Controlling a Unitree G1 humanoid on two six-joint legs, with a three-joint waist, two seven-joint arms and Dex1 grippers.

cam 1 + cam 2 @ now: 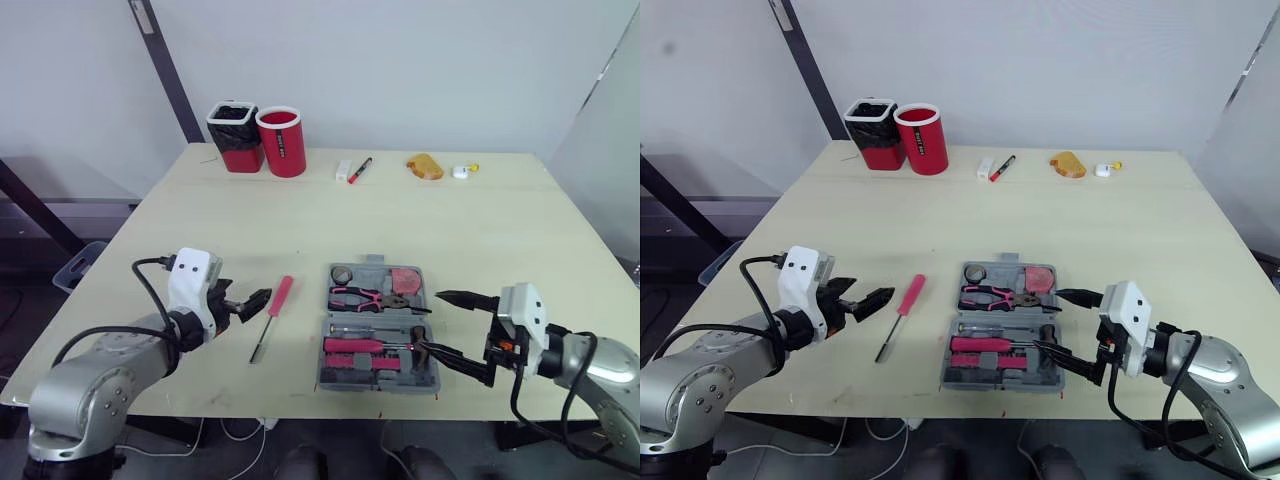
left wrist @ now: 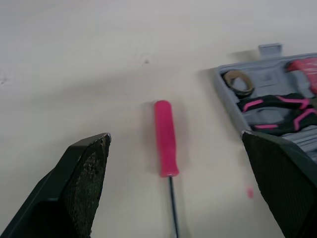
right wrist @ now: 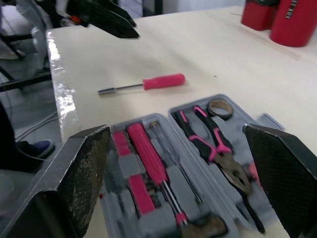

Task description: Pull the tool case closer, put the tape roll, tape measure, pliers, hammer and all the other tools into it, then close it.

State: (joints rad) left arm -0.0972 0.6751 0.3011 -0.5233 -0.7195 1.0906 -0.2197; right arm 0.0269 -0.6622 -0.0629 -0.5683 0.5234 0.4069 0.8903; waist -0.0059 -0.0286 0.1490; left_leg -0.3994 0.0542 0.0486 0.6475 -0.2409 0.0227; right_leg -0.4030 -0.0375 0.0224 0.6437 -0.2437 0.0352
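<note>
Nearest me, by the front edge of the table (image 1: 450, 220), both arms reach in. On the robot's left, the left gripper (image 1: 250, 303) hangs well above the tabletop with its two black fingers spread wide and nothing between them, aimed at the screwdriver (image 1: 271, 320). That tool lies loose between this gripper and the tool case (image 1: 340, 378), close to the case, pink handle away from the robot and shaft toward the front edge. The case sits open and flat near the front edge, already holding the pliers (image 1: 365, 297), the tape roll (image 1: 343, 274) and the hammer (image 1: 360, 346). A pinkish-red item in its far right corner may be the tape measure. At the case's right side the right gripper (image 1: 432, 322) is also parted wide and empty.

The screwdriver looks like the step in hand. I'd straddle the pink handle rather than the thin shaft, come down until the fingertips almost touch the table, and close across the handle's narrow width so it cannot roll away. Then lift level and lay it in a free slot. The right gripper could steady the case.

No brand or lettering is readable anywhere; a dark mark on the red cup (image 1: 283, 142) at the far edge is too small to make out.
</note>
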